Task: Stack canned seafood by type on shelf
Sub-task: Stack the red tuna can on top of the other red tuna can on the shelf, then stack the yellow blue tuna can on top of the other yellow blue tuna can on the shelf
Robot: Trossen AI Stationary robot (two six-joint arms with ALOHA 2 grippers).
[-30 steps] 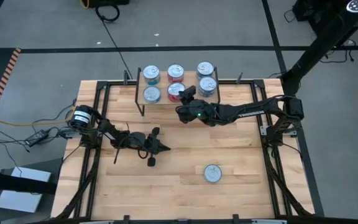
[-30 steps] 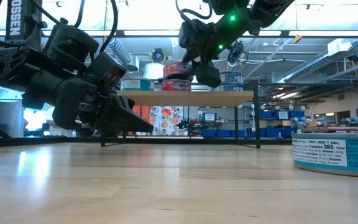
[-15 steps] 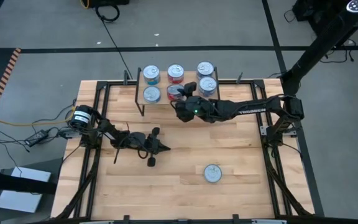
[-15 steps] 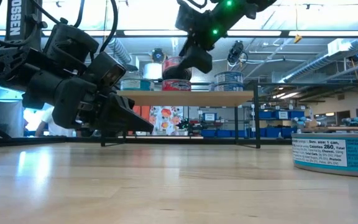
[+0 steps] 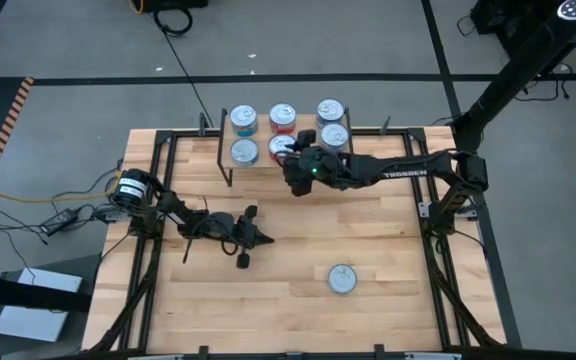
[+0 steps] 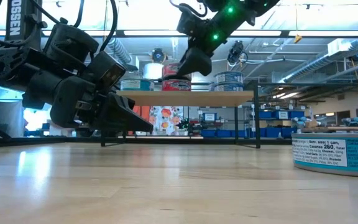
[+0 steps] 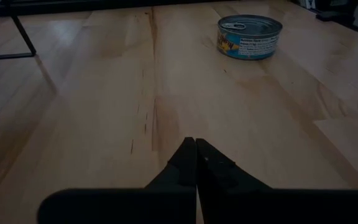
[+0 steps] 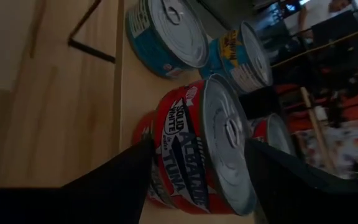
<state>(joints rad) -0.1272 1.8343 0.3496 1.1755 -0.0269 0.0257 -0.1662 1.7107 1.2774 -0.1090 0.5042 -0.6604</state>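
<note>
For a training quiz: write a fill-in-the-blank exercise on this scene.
1. The right gripper stands open around a ____-labelled can on the shelf.
2. The left gripper is ____, low over the tabletop.
3. One blue-labelled can sits alone on the ____.

Missing words: red; shut; tabletop

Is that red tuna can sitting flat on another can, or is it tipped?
Flat. The top red can rests squarely on another red can on the shelf, between the right gripper's open fingers.

Both arms are matte black with bundled black cables; the right arm [image 5: 388,172] shows a green light and white lettering, the left arm [image 6: 61,74] white lettering.
</note>
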